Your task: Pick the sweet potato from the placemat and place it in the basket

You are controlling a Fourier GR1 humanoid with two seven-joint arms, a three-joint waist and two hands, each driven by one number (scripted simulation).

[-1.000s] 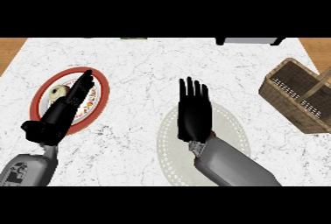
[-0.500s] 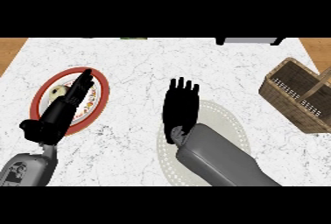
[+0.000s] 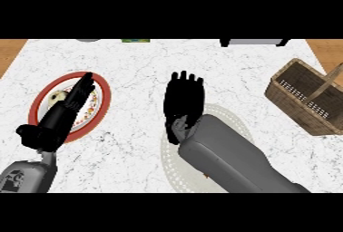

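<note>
Though under forearm, sweet potato sliver shows behind right robot hand.

One plate, one placemat, one basket.

White marble counter with wooden floor beyond.

Obs.: the right forearm is a broad grey casing, smooth, with rounded edges. The right hand is matte black throughout with slim fingers; a small grey wrist piece joins it to the casing. The left forearm is the same grey and carries small dark markings, unreadable. The left hand is black, long and narrow, behind it a bulbous black wrist joint.
</note>
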